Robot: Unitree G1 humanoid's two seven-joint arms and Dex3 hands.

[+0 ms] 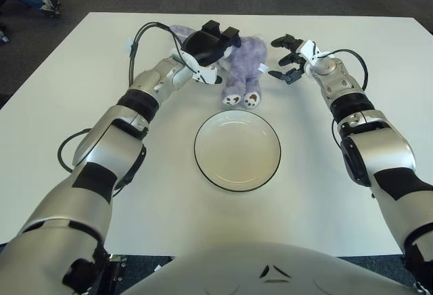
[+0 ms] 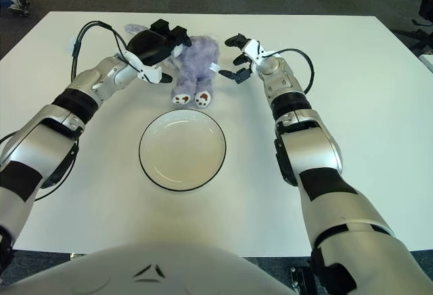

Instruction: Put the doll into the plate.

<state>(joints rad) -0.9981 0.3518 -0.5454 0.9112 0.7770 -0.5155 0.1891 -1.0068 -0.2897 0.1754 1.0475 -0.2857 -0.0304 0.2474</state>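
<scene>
No readable text anywhere in the scene.

No words, labels, brand names, numbers or signs can be read on anything in either eye view.

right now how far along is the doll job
Early stage. Nothing is done: the plate holds nothing, and the doll lies on the table beyond it. In hand: the left robot hand is at the doll's left side, and the right robot hand is open just to its right. Left: grasp, lift, place on plate.
</scene>
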